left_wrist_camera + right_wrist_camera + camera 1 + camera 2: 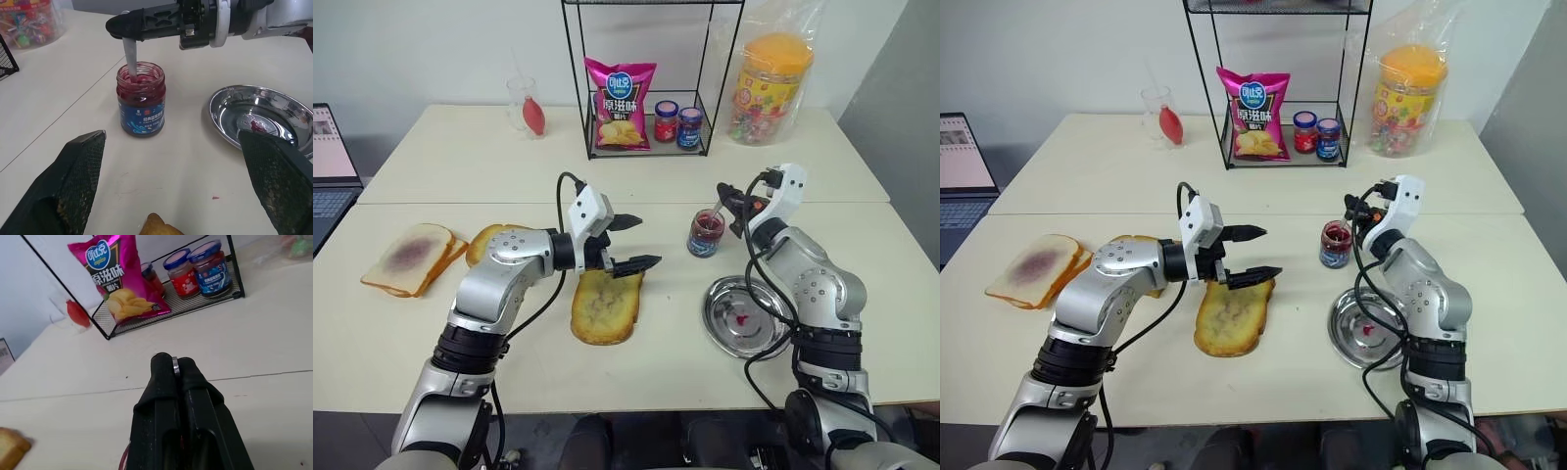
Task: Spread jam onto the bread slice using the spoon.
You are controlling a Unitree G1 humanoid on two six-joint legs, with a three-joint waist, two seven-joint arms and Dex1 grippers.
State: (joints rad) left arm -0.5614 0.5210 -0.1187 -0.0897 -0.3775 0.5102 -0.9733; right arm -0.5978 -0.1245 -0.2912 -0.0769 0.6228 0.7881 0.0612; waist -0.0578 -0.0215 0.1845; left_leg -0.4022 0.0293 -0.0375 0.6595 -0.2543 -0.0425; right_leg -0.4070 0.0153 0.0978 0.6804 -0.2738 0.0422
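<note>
Your right gripper (128,25) is pinched tight on the handle of the small shiny silver spoon (130,58), and the spoon's bowl is down inside the little clear glass jar with the blue label (141,100), sunk in the dark red-purple glossy jam (140,82). Your left gripper (636,243) hangs with its black fingers spread wide, holding nothing, just above the far end of the golden-brown toasted bread slice (604,308), which lies flat on the table between your arms, well apart from the jar.

Watch the jar: it stands free, with nothing bracing it. If you lever the spoon against the glass rim, I'd expect it to tip or skid. Lift with too big a load and you may drip jam across the bare table on the way to the toast; the round steel plate (724,318) beside your right arm already carries a red spot. Mind that left gripper too, it sits right where the spoon needs to land.

The surface is a pale cream table (450,157), smooth and hard. A stack of pale bread with a purple patch (409,257) lies on the left; a black wire rack (641,78) at the back holds a pink crisp bag (622,103) and three lidded jars (677,124).
</note>
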